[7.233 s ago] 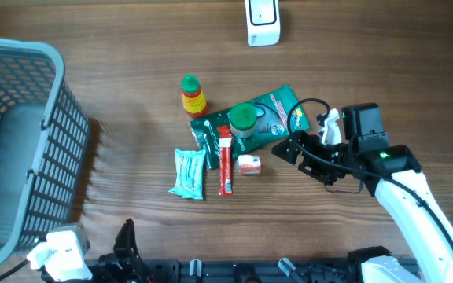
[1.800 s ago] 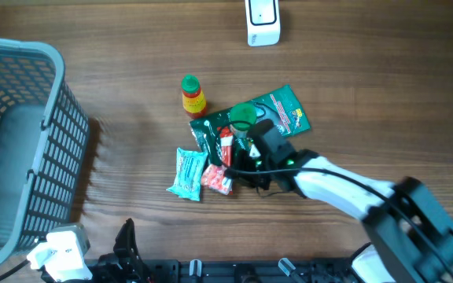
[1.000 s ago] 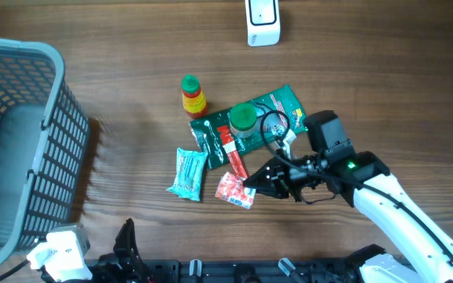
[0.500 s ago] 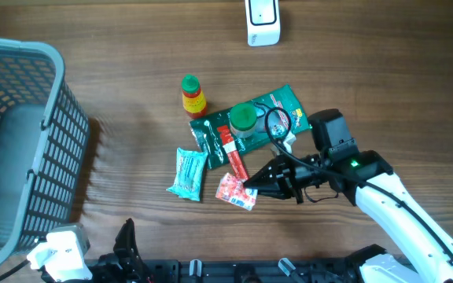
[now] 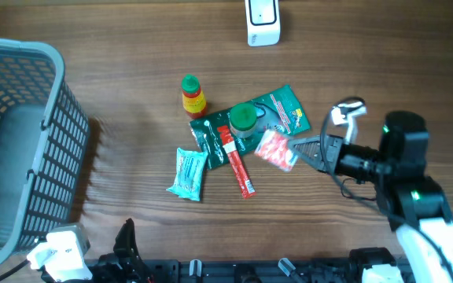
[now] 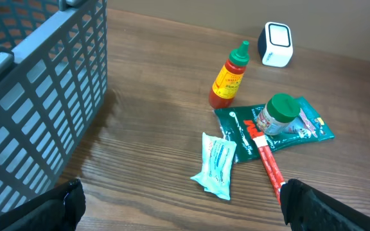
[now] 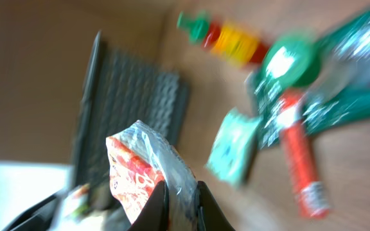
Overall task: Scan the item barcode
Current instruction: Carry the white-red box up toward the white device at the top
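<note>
Brown wood-grain table, mid-task: the right gripper holds a small red-and-white crinkled foil packet clear of the surface, its two fingers pinched tight on one edge of the film – the wrist view shows the packet standing up from the grip. The white box-shaped barcode scanner sits well apart, at the far edge. The left gripper hangs high near the grey plastic mesh basket, fingers spread wide and empty.

The job now looks like a carry and a turn. No barcode can be made out on either visible face, so the wrist will likely need to roll the packet until the printed code squarely meets the scanner's window. Thin film held by an edge may droop or twist – a slow, steady approach should keep it flat. A path passing above the red sauce bottle with a green cap and the green-lidded jar would avoid knocking either.
</note>
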